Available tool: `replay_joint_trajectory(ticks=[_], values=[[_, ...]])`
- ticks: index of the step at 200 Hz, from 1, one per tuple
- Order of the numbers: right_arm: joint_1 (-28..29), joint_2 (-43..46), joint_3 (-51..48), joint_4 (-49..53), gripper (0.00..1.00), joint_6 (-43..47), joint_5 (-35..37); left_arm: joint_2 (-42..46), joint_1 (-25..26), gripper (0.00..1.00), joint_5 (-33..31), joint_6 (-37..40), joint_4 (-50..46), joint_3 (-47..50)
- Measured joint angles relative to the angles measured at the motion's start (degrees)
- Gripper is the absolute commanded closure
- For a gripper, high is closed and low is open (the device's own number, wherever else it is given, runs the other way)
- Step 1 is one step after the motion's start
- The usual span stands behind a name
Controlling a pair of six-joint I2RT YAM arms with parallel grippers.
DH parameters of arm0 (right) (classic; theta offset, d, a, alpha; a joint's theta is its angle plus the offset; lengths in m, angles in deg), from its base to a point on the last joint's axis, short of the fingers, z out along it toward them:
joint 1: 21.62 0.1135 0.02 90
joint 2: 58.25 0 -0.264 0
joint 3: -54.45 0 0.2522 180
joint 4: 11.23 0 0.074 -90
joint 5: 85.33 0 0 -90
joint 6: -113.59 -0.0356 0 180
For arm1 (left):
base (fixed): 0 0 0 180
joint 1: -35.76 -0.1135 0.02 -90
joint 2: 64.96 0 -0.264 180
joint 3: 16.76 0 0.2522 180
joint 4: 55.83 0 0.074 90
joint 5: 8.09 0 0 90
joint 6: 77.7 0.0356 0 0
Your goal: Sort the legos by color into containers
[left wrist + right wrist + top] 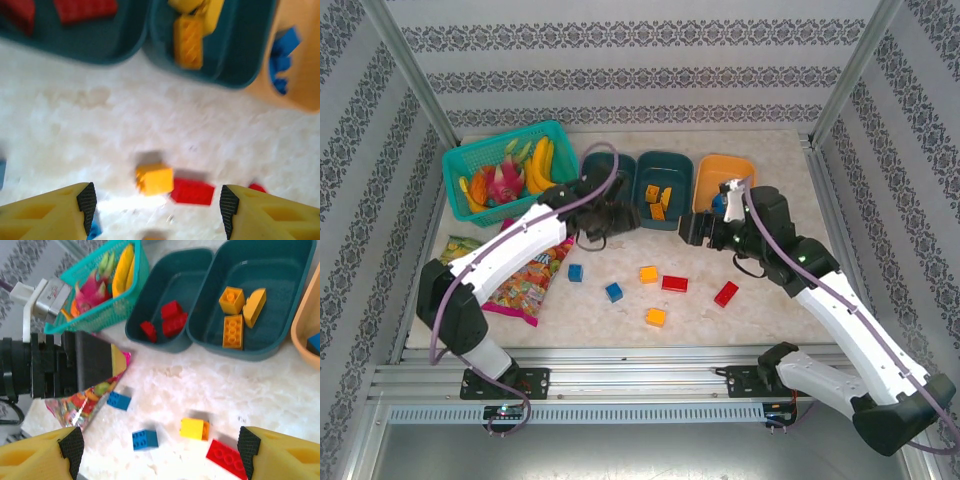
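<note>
Top external shows both arms reaching forward, elbows bent; left gripper (156, 202) and right gripper (160, 450) hang just short of the containers (678, 172), fingers spread, empty.

Clad in white rounded shells on left arm (510, 250) and right arm (850, 320), with black joints and black bases (505, 383). Trail a mauve-grey cable (605, 165) along each. End, at left gripper (157, 202) and right gripper (160, 452), in yellow fingers (45, 215) with triangular cut-outs and black ridged pads (86, 200).
</note>
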Motion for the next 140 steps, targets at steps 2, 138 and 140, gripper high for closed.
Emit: replay_joint_trajectory(ticks=[2,138,140], values=[[0.31,0.0,-0.2,0.11,0.18,0.04,0.22,0.5,0.2,0.31,0.0,-0.2,0.11,0.92],[12.66,-15.91,-2.75,3.19,0.24,-0.07,11.67,30.12,2.91,0.34,-5.88,-6.34,1.38,24.48],[12.66,-16.0,-2.75,3.23,0.24,-0.15,11.82,30.1,2.91,0.34,-5.86,-6.34,1.38,24.55]])
